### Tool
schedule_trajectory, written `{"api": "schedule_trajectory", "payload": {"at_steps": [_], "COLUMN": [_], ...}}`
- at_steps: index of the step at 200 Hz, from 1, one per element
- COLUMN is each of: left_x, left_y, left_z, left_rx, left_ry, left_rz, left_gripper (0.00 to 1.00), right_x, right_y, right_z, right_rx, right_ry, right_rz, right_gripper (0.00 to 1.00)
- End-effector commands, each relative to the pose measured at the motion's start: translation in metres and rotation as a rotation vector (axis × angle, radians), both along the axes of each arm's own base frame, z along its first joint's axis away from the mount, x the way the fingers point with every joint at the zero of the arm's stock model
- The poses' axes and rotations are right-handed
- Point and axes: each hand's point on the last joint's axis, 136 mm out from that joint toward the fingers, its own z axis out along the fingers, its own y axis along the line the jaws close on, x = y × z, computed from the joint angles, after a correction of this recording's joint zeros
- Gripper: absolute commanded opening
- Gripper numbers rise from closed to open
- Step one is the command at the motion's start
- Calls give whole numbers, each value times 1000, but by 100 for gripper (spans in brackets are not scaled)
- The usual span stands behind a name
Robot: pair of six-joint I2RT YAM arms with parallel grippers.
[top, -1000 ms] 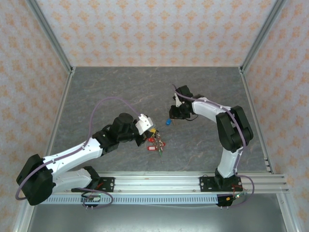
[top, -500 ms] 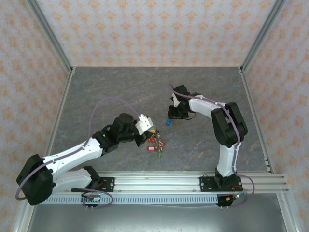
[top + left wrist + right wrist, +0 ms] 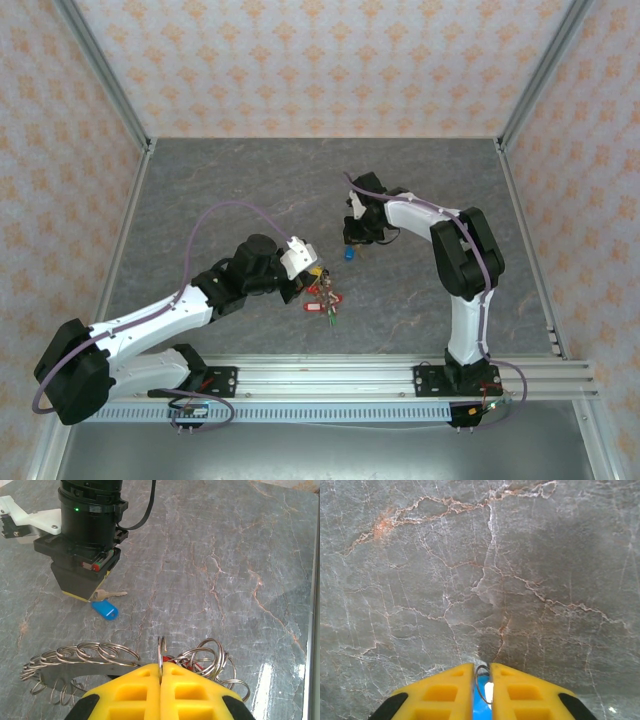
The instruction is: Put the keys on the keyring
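My left gripper (image 3: 161, 664) is shut on a thin ring of the keyring (image 3: 82, 656), whose fringe of small metal loops spreads to both sides of the yellow fingers. In the top view the left gripper (image 3: 318, 272) holds that bunch, and keys with red tags (image 3: 326, 298) hang below it. A blue-tagged key (image 3: 105, 610) rests on the table just under my right gripper (image 3: 82, 591). In the right wrist view the right gripper (image 3: 481, 672) is closing on that key's small ring, with the blue tag (image 3: 482, 707) between the fingers. From above, the blue tag (image 3: 347, 254) lies beside the right gripper (image 3: 353, 238).
The grey marble tabletop (image 3: 250, 190) stretches open to the back and left. Metal frame posts and patterned walls bound it on three sides. The rail (image 3: 350, 378) with both arm bases runs along the near edge.
The right gripper has shifted a little to the left and is closing on the blue-tagged key. The left arm and the keyring have not moved.
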Motion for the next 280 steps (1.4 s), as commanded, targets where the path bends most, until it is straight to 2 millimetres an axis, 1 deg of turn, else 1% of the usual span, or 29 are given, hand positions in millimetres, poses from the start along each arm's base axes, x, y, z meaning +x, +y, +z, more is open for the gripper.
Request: {"api": "schedule_trajectory", "payload": {"at_steps": [1,16,42,54,74,111,142,166,178,189,206,232,251,258,270,275,277,280], "left_x": [5,6,6,6,6,4,3,2,2,3,3,3,2,2,2,2,2,2], "left_y": [-5,-4,-3,-2,0,1,2,1,0,1,0,1,1,1,1,1,1,1], "left_z": [21,21,21,21,20,21,21,21,23,23,23,21,20,21,20,20,20,20], "left_rx": [-38,-35,-40,-36,-26,-47,-48,-49,-51,-51,-50,-47,-44,-44,-41,-41,-41,-40], "left_ry": [-43,-48,-56,-58,-61,-52,-47,-47,-48,-48,-45,-41,-41,-43,-45,-46,-46,-47], "left_rz": [9,13,18,18,22,32,34,29,27,28,28,31,30,28,25,24,25,26], "left_gripper": [0,0,0,0,0,0,0,0,0,0,0,0,0,0,0,0,0,0], "right_x": [2,-1,-8,-13,-21,-47,-73,-85,-87,-87,-82,-69,-63,-61,-58,-58,-57,-57], "right_y": [-4,-6,-15,-18,-25,-39,-52,-59,-61,-61,-58,-54,-53,-54,-56,-58,-60,-61], "right_z": [-4,-7,-13,-14,-15,-15,-20,-22,-19,-15,-3,26,48,55,68,72,74,75], "right_rx": [-44,-48,-78,-81,-81,-69,-58,-58,-60,-57,-29,37,75,83,99,102,102,102], "right_ry": [-1,12,23,20,10,18,41,50,43,33,-16,-131,-219,-250,-306,-325,-335,-339], "right_rz": [-2,-6,-27,-37,-65,-130,-188,-212,-220,-223,-216,-220,-217,-222,-233,-242,-252,-258], "right_gripper": [11,6,4,2,1,0,1,1,2,5,11,30,38,43,48,51,55,59]}}
